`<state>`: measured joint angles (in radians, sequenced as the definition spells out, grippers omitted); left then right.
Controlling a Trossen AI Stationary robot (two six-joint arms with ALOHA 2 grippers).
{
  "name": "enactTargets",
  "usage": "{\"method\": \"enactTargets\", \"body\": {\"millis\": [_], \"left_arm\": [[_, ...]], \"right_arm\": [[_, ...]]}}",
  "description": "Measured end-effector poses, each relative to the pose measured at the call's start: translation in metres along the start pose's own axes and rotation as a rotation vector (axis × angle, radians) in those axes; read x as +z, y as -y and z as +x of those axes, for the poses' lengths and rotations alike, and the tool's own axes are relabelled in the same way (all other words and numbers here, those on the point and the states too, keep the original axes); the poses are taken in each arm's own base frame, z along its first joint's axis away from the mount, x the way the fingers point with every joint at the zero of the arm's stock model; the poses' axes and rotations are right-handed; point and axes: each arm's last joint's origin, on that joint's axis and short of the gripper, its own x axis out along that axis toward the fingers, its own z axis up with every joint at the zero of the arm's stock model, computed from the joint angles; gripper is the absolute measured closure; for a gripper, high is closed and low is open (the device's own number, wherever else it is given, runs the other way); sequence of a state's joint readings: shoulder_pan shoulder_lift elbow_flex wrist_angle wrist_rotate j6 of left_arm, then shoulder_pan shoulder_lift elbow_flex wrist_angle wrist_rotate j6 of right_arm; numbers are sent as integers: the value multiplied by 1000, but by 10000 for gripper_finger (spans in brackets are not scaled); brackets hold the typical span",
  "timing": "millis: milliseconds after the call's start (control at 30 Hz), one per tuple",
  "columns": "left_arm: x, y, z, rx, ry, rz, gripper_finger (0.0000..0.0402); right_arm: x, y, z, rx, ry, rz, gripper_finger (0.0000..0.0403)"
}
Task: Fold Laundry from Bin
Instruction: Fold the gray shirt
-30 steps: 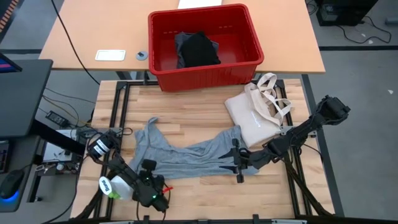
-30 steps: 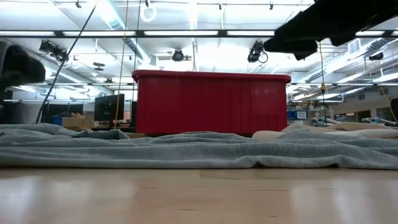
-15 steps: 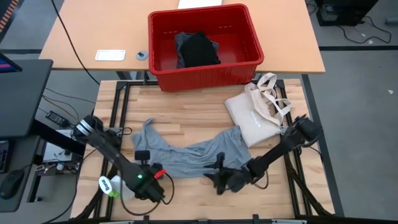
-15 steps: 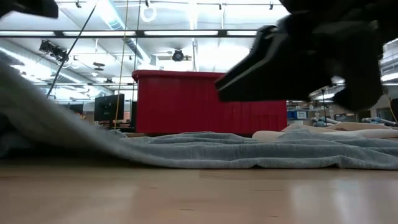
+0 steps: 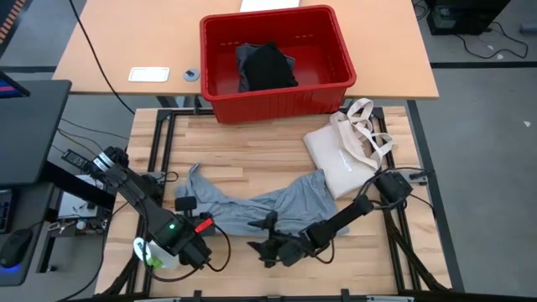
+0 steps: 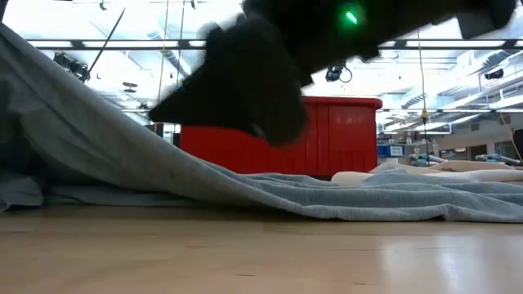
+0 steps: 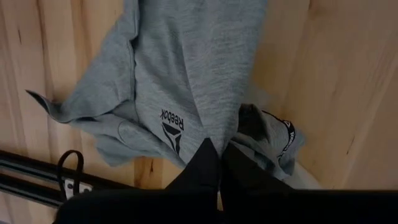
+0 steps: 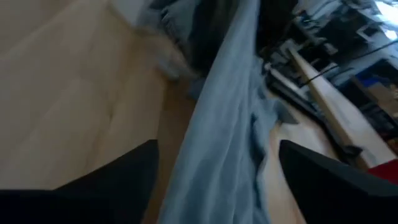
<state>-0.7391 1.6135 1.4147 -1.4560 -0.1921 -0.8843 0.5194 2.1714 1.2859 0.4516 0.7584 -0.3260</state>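
Grey cloth is the thing in work: the light grey T-shirt (image 5: 252, 208) lies spread across the near middle of the wooden table (image 5: 260, 159). At the near left, the left gripper (image 5: 195, 225) is clamped together on an edge of this shirt and holds it lifted, so the cloth slopes down from it to the table. In the left wrist view the dark fingers (image 7: 211, 168) pinch the cloth just beside the small chest mark. To the right of it, at the near middle, the right gripper (image 5: 267, 246) has its fingers wide apart, with a fold of shirt lying between them but not held. Far behind stands the red bin (image 5: 277, 63) with a black garment (image 5: 268, 67) inside, and the cream tote bag (image 5: 344, 155) lies at the right. I judge one risk: if the right gripper closes on several layers together, the shirt may bunch instead of spreading flat.
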Motion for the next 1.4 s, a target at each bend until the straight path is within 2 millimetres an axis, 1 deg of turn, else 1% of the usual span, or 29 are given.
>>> {"method": "enactTargets", "body": {"millis": [100, 133, 200, 267, 333, 467, 567, 700, 867, 967, 1033, 1200, 1400], "left_arm": [[0, 0, 0, 0, 1, -3, 399], [0, 0, 0, 1, 2, -4, 399], [0, 0, 0, 0, 3, -5, 399], [0, -1, -1, 3, 11, -6, 399], [0, -1, -3, 3, 21, -8, 399], [-5, -3, -20, -25, 98, -4, 399], [-8, -5, -38, -45, 184, -7, 399], [-15, -10, -57, -82, 266, -39, 399], [-29, -16, -64, -67, 248, -61, 399], [-36, -17, -64, -45, 219, -66, 399], [-37, -16, -65, -55, 223, -62, 399], [-41, -14, -66, -61, 222, -61, 399], [-41, -14, -66, -63, 218, -63, 399]], "right_arm": [[9, -1, 8, -13, 17, 22, 21], [10, -1, 12, -9, 20, 26, 15], [4, -3, 22, 4, 3, 22, 9], [-5, -3, 32, 35, -27, 25, 9], [-14, -2, 39, 20, -81, 24, 15], [-25, 7, 37, -62, -224, 40, 40], [-35, 12, 33, -56, -340, 64, 67], [-50, 17, 24, -62, -506, 107, 116], [-62, 17, 8, -99, -651, 73, 177], [-65, 16, -4, -89, -715, 14, 200], [-67, 18, -15, -90, -775, -32, 209], [-66, 24, -41, -77, -891, -59, 215], [-61, 19, -60, -5, -960, -72, 214]]}}
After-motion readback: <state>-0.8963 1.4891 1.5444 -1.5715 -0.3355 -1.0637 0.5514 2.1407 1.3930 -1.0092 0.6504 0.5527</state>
